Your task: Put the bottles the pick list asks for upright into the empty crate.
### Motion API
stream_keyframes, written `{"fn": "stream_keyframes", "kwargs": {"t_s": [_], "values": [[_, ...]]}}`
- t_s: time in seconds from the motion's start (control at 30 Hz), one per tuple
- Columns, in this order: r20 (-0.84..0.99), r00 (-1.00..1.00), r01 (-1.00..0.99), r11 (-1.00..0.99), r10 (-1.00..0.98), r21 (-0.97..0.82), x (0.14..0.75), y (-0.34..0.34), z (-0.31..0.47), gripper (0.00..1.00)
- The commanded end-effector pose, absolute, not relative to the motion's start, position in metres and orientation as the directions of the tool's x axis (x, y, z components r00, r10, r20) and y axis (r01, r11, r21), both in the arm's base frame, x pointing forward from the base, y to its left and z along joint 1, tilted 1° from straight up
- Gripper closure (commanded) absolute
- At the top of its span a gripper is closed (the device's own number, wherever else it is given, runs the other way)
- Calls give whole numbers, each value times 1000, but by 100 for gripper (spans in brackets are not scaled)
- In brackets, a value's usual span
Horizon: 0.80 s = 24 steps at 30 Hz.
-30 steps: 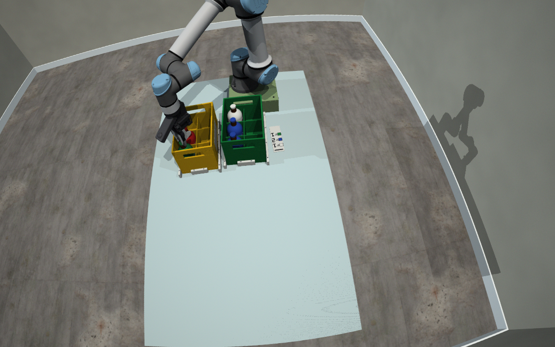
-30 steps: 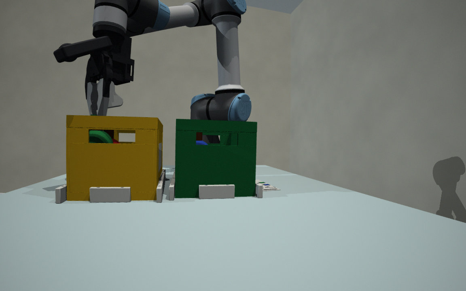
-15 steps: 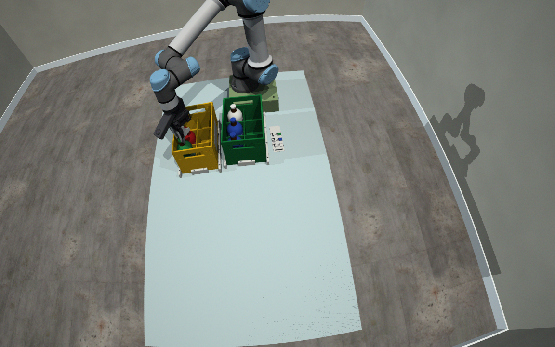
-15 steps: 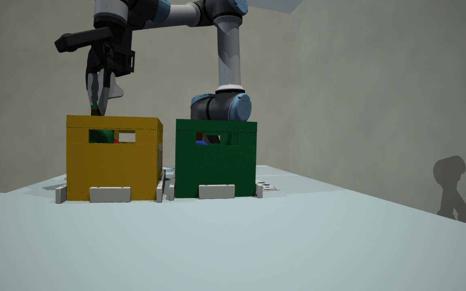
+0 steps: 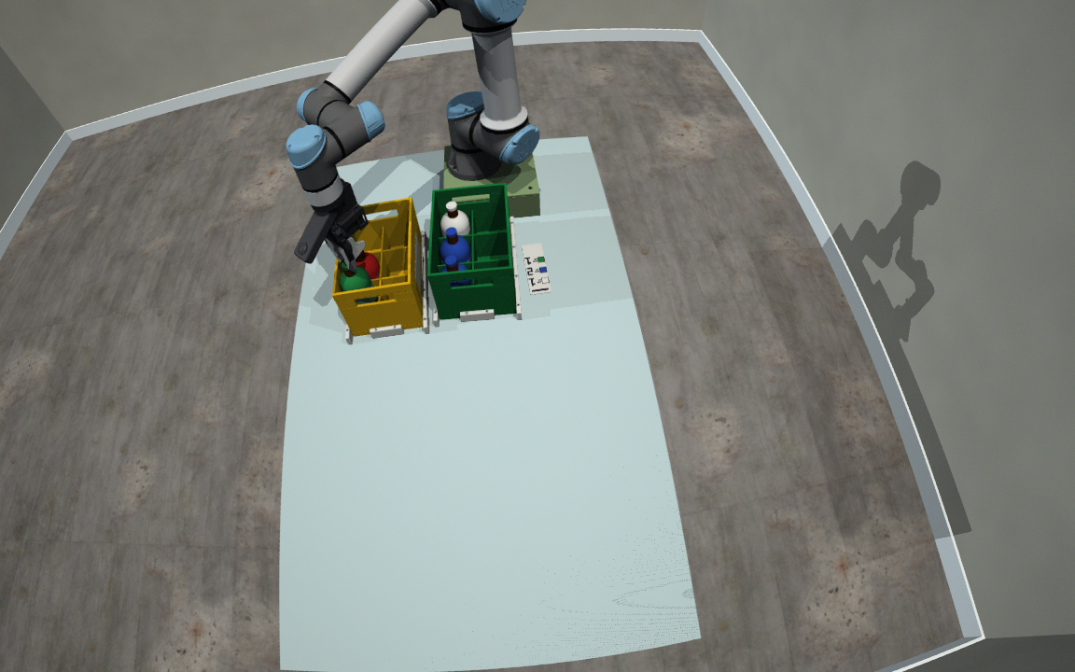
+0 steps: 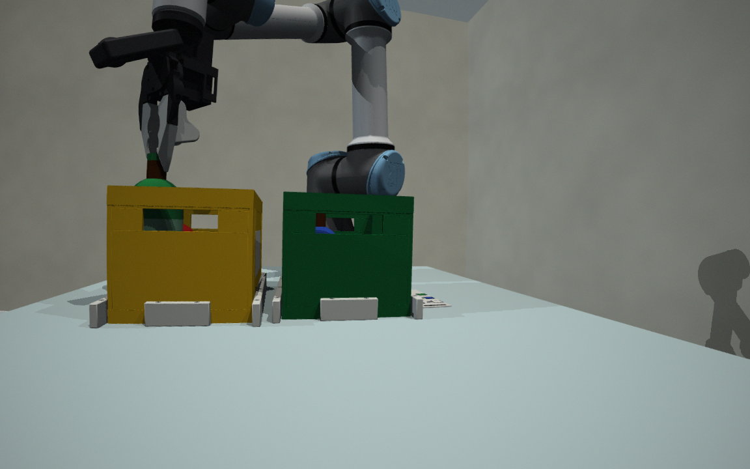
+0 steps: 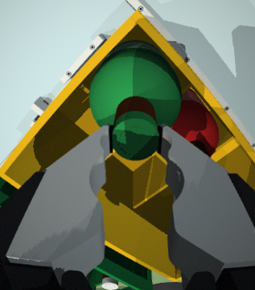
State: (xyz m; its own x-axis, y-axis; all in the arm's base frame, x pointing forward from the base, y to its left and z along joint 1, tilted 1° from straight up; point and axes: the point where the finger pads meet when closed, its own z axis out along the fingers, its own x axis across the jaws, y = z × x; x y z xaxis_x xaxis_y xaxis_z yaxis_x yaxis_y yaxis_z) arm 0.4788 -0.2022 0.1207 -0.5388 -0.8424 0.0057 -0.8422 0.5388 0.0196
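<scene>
top view: the gripper [image 5: 348, 257] sits over the near left cell of the yellow crate [image 5: 395, 311], clamped on the green bottle [image 5: 354, 279]; the green crate [image 5: 474, 287] lies directly to its right, the pick list [image 5: 537, 267] beyond.

exterior view: the bottle hangs straight down from the gripper, long axis vertical, its shoulder just above the yellow rim, body inside.

wrist view: both fingers pinch the green cap; a red bottle [image 7: 195, 121] stands in the cell beside it.
</scene>
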Motion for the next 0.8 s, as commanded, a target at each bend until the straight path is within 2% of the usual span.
{"fn": "stream_keyframes", "kwargs": {"t_s": [0.0,0.77], "values": [[7,-539,-842,539,-842,8,481,-204,139,100],[7,-539,-842,539,-842,8,482,-204,170,100]]}}
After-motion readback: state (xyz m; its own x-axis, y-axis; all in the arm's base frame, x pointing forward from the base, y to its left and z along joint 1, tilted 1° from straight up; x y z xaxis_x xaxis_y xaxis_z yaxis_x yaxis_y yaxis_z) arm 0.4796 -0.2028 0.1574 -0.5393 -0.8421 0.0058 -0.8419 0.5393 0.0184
